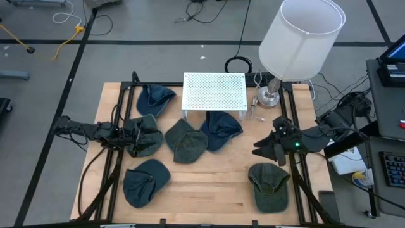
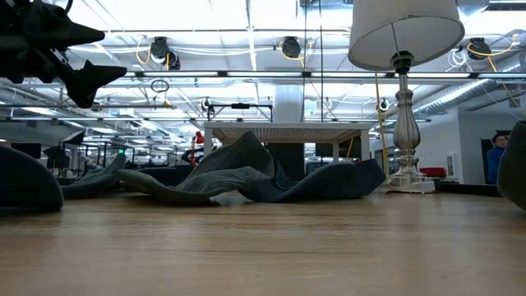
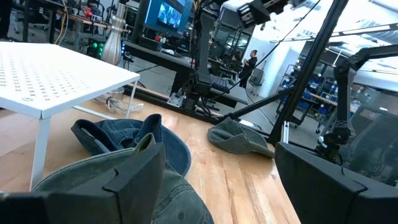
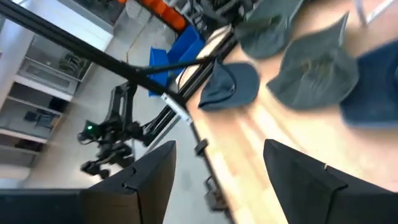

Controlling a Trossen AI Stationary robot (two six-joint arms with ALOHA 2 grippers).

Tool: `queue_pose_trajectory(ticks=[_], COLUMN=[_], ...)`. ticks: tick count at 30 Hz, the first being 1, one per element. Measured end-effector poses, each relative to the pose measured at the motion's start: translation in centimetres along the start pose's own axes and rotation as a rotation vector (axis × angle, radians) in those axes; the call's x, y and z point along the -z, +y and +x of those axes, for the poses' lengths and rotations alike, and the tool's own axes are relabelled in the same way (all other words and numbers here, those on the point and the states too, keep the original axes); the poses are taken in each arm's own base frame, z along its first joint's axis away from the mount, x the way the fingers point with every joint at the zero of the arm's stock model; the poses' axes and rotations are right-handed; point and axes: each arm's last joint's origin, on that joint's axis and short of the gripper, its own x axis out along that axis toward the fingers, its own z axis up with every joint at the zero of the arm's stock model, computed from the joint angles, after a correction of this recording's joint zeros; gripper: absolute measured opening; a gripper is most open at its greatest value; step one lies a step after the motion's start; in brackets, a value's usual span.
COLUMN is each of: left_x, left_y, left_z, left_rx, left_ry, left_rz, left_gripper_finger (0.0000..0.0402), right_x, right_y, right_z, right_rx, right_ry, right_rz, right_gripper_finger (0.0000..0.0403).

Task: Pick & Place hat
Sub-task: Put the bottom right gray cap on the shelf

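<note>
lamp [image 2: 403, 49]: top cut off | right-wrist hats [image 4: 314, 74]: blurred (motion)

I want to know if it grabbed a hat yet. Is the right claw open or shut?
Open. The right gripper shows a wide gap between its fingers with nothing in it, and it hovers beside the green hat.

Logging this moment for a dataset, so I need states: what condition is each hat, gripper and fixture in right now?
left gripper: open, raised over the olive hat at the table's left edge
right gripper: open, raised, holding nothing
olive hat: lying flat, untouched
hats by the stand: crumpled, overlapping
white perforated stand: upright, nothing on it
lamp: upright
</note>
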Motion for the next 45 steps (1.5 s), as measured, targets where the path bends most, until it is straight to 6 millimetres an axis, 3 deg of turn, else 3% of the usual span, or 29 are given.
queue_pose_trajectory(ticks=[8, 17, 25, 32, 45], left_x=[0.0, 0.0, 0.0, 0.0, 0.0], left_y=[0.0, 0.0, 0.0, 0.0, 0.0], left_z=[0.0, 0.0, 0.0, 0.0, 0.0], left_rx=[0.000, 0.000, 0.000, 0.000, 0.000], left_ry=[0.000, 0.000, 0.000, 0.000, 0.000], left_rz=[0.000, 0.000, 0.000, 0.000, 0.000], left_gripper_finger=[0.0306, 0.0305, 0.0306, 0.0306, 0.0306], right_x=[-0.6, 1.0, 3.9, 6.9, 12.1], right_y=[3.6, 6.6, 6.6, 6.1, 5.5], right_z=[0.0, 0.6, 1.0, 2.2, 8.4], right_rx=[0.003, 0.038, 0.239, 0.459, 0.718], right_ry=[0.241, 0.454, 0.515, 0.516, 0.436], right_rz=[0.174, 0.385, 0.613, 0.649, 0.637], right_gripper_finger=[0.0220, 0.0220, 0.0219, 0.0219, 0.0219])
